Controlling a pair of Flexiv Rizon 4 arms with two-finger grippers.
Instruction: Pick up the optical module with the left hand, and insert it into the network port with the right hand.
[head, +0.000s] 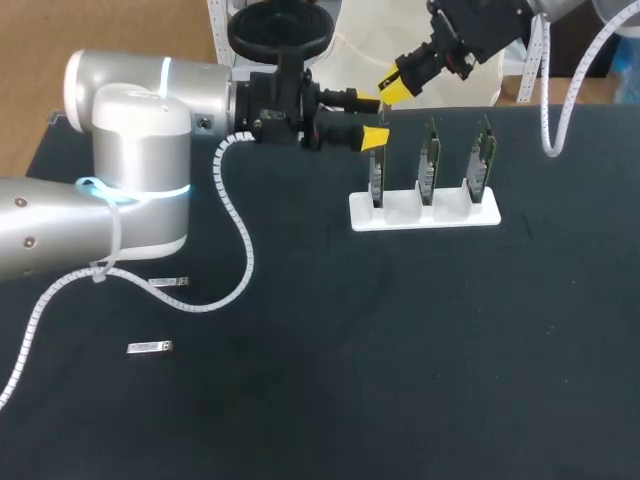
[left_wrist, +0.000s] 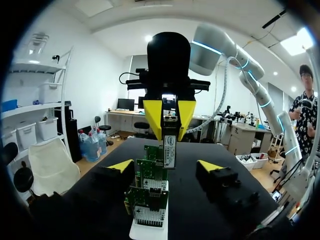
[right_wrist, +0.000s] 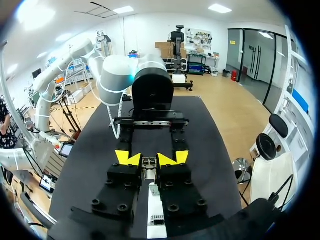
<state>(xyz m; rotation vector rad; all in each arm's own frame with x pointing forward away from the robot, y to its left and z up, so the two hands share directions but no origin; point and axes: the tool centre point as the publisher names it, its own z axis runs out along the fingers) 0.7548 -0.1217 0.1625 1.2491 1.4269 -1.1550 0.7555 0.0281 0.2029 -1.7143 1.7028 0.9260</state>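
The hand-over looks done and the insertion is the step in hand. The right pincer (left_wrist: 169, 117) grips the optical module (left_wrist: 170, 145) between its yellow tips, and the module hangs end-down above the white stand (head: 425, 214) and its row of three network cards (head: 430, 165). The left pincer (left_wrist: 166, 166) is open and holds nothing. Its fingers stand apart on either side of the card row at the stand's left end.

I judge that the next move is the open left pincer backing away to the left. The module's lower end must line up with the port cage on one card, then be pressed in without tilt. Which card it is aimed at I cannot tell for sure. It seems nearest the one at the left end of the stand.

The right arm comes in from the far right corner of the worktop (head: 400, 350), with its wrist angled down toward the stand. The left arm lies level, its pincer pointing along the row of cards.

Two spare modules (head: 168, 283) lie flat on the worktop, well apart from the stand on the left arm's side.
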